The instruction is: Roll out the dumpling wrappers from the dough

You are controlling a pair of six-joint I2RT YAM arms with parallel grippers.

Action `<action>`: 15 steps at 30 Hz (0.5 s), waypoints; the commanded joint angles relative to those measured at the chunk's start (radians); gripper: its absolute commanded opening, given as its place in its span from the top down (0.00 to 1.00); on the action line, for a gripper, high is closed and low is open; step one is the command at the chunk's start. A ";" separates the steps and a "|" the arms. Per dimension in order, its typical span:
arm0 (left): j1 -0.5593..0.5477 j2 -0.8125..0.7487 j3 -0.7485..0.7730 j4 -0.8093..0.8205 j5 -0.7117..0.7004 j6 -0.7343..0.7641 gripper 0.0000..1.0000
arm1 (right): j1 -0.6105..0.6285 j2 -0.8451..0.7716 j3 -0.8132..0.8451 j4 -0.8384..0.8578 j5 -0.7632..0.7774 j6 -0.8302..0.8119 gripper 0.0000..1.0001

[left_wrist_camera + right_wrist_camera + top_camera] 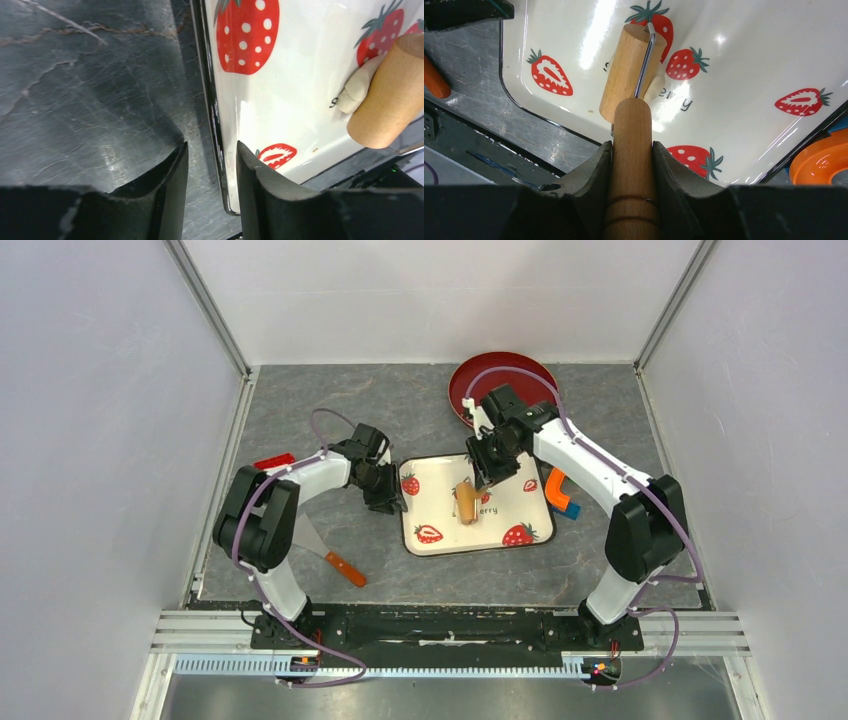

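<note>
The right gripper (632, 148) is shut tight on the wooden handle (631, 190) of the small wooden rolling pin (626, 70); the pin's round drum lies on the white square tray with red strawberries (749, 50). The small pale cream lump of dough (357, 86) sits on the tray, right against the drum and partly under it; it looks thick, not a thin round wrapper yet. The left gripper (211, 148) has its jaws apart, one on each side of the tray's left rim; there is a gap, so it is not pinching the rim.

To roll well, I think the left gripper should close on the rim so the tray cannot slide; then the right arm should push the drum straight over the lump, pressing gently.

The left wrist view shows the dough best; the right wrist view shows only a sliver of it, but shows the grip on the handle. Only the top view shows the round red plate (520, 368) behind the tray and the blade of the knife with an orange handle (345, 568) on the grey table (400, 410).
</note>
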 commanded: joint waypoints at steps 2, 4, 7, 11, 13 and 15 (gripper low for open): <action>-0.031 -0.049 0.078 -0.068 -0.108 0.084 0.55 | -0.004 -0.076 -0.065 0.092 -0.037 0.008 1.00; -0.054 -0.049 0.103 -0.056 -0.088 0.083 0.55 | -0.010 -0.085 -0.085 0.097 -0.033 0.010 1.00; -0.090 -0.039 0.138 -0.034 -0.056 0.077 0.55 | -0.022 -0.098 -0.110 0.093 -0.018 0.014 1.00; -0.124 0.007 0.190 -0.011 -0.003 0.066 0.56 | -0.037 -0.115 -0.129 0.076 0.002 0.014 1.00; -0.135 0.029 0.205 0.007 0.024 0.060 0.57 | -0.045 -0.130 -0.144 0.079 0.002 0.015 1.00; -0.146 0.052 0.223 0.007 0.035 0.051 0.57 | -0.059 -0.143 -0.167 0.086 -0.006 0.015 1.00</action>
